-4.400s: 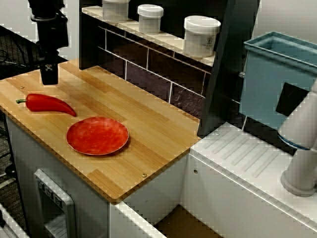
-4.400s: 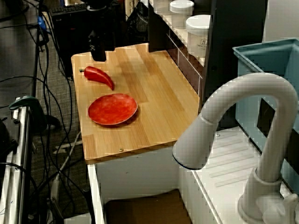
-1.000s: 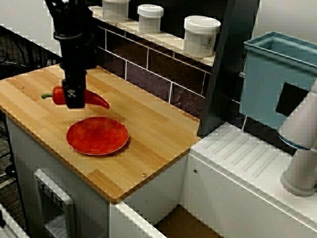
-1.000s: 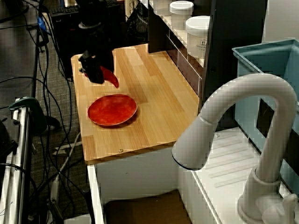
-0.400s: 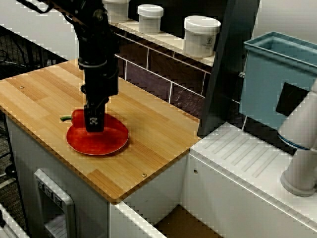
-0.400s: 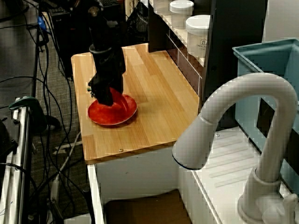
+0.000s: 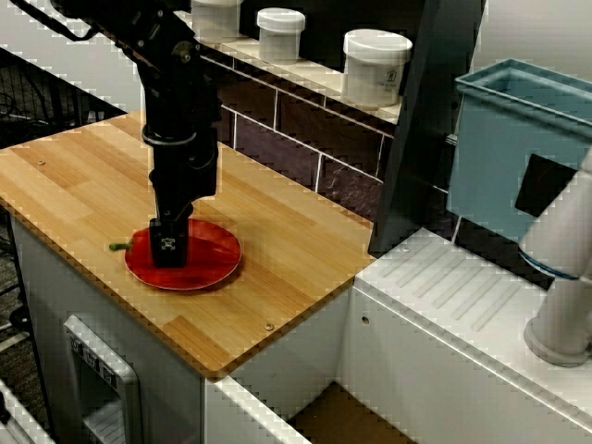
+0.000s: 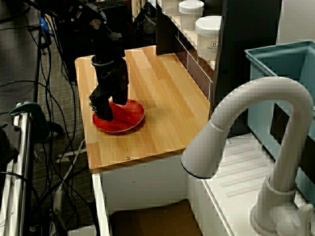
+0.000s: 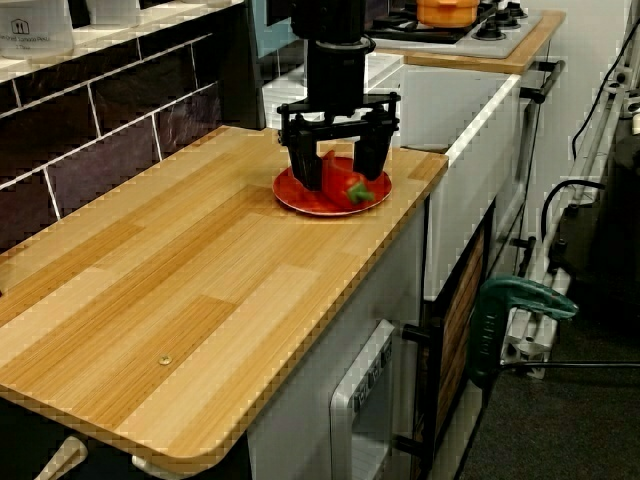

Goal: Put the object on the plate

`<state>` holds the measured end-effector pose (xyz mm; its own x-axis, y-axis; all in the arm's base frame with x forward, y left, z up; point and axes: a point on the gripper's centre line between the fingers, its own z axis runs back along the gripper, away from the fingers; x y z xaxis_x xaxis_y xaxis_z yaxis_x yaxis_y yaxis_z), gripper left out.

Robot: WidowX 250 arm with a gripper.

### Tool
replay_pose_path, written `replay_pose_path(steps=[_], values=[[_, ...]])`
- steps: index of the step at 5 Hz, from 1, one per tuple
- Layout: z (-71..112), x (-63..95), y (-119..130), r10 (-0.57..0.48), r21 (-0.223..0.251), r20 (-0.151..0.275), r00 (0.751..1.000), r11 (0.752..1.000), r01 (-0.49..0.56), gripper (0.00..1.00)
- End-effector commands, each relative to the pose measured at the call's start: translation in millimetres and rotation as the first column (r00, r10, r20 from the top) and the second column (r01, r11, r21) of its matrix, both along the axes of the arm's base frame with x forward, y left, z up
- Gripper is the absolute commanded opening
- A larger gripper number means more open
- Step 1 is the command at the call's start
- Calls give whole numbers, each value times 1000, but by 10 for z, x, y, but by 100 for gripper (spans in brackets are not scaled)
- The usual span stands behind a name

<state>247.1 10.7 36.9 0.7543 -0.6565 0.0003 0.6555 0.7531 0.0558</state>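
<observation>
The pepper (image 9: pixel 343 186) lies on the plate (image 9: pixel 296 198), its green stem pointing past the plate's rim toward the front edge of the counter (image 9: pixel 190 290). My gripper (image 9: pixel 338 165) stands directly over it with the jaws spread wide, one finger each side of the pepper and neither seen to press it; I judge the pepper released and the spread meant to let me lift clear without dragging it. The low end view best shows this gap and the pepper's body. In the other two views my arm hides much of it; the stem (image 7: pixel 117 246) shows beyond the plate's rim. Jars (image 7: pixel 376 67) stand on the shelf behind.
</observation>
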Motion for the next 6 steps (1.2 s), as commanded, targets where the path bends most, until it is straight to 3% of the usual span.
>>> replay_pose_path(steps=[1,3,4,5,6], values=[[308,29,141,19,-33,19,1000,999,-18,100],[564,60,301,49,-83,16,999,995,-48,100],[659,162,476,21,-43,43,999,999,-19,100],[704,372,859,60,37,130,990,997,-65,100],[657,597,1263,133,64,147,980,988,-144,100]])
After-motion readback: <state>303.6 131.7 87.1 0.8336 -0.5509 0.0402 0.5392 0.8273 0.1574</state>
